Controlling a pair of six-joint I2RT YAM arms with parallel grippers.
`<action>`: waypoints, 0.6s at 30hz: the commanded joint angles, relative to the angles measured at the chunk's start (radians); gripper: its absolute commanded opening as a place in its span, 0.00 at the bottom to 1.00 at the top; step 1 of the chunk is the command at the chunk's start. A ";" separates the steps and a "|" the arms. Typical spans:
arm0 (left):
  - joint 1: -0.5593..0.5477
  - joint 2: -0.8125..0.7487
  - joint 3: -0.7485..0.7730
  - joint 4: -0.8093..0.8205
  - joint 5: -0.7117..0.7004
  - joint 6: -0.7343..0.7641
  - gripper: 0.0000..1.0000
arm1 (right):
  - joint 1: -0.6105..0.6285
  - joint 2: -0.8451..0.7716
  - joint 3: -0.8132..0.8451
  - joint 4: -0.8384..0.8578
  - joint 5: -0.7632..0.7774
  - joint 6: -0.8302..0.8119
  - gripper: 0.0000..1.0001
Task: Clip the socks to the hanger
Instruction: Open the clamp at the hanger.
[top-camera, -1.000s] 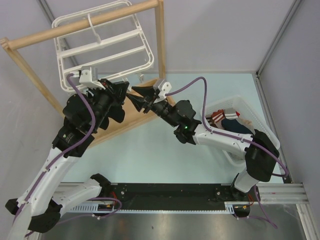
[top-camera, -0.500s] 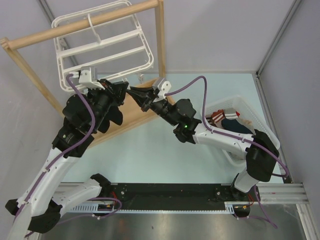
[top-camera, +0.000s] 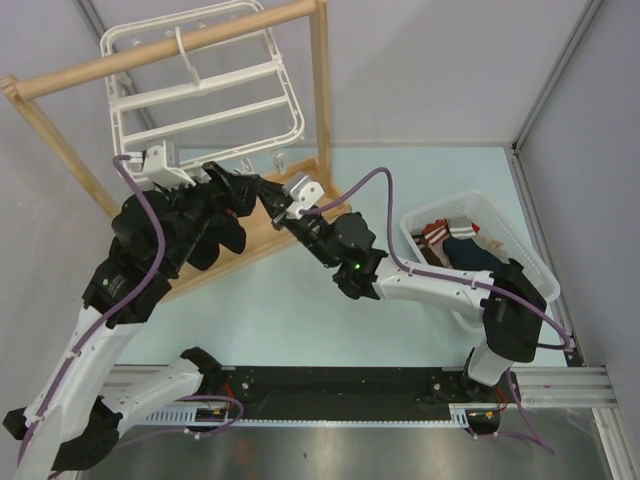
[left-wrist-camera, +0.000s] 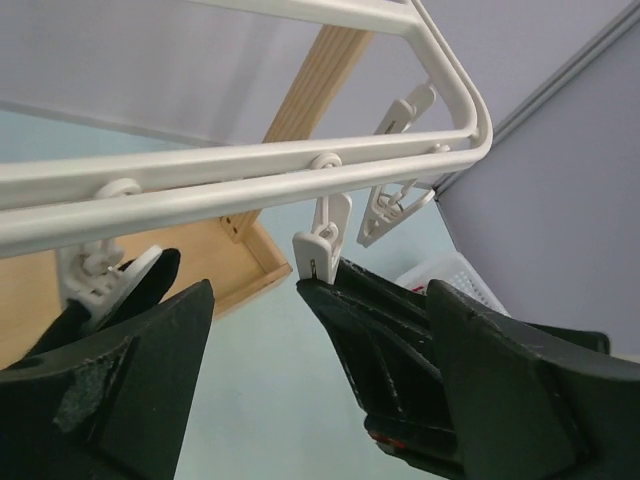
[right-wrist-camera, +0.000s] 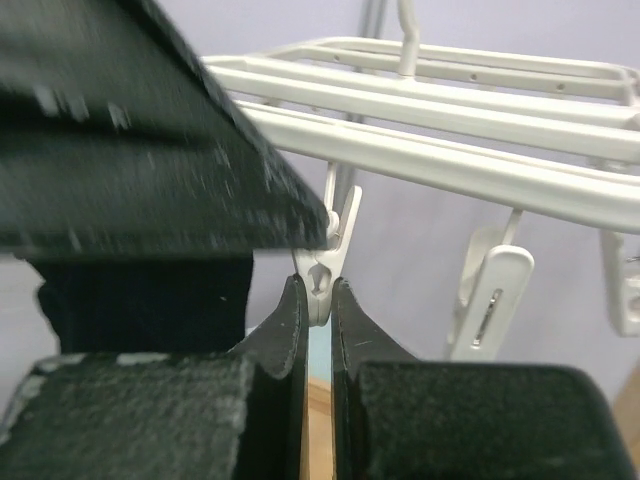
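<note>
Right gripper (right-wrist-camera: 318, 295) is seen clamped on a white clip (right-wrist-camera: 325, 262). The clip is pinched between both fingertips and dangles from the front bar of the hanger (left-wrist-camera: 250, 190), directly above the claw. A second clip is seen hanging free, just right of the claw. Left gripper (top-camera: 238, 188) is met tip to tip from the left. Its jaws are spread apart, with the right fingertips and the pinched clip set between them. A black sock (top-camera: 218, 240) is seen left of and below the claw, beside the left gripper's finger and next to another clip. Whether it is clipped or held cannot be told. The hanger is hung on the wooden stand (top-camera: 320, 90), beyond the claws. More dark socks (top-camera: 470, 252) are left in the white basket (top-camera: 445, 205), well to the right of the claw, by the right arm's base.
</note>
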 joint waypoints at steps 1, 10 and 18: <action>-0.003 0.002 0.104 -0.108 -0.045 -0.072 0.93 | 0.044 0.038 0.042 0.085 0.154 -0.174 0.00; -0.003 0.070 0.161 -0.161 -0.073 -0.115 0.86 | 0.093 0.092 0.056 0.170 0.225 -0.355 0.00; -0.003 0.191 0.276 -0.225 -0.083 -0.118 0.79 | 0.096 0.101 0.059 0.180 0.233 -0.381 0.00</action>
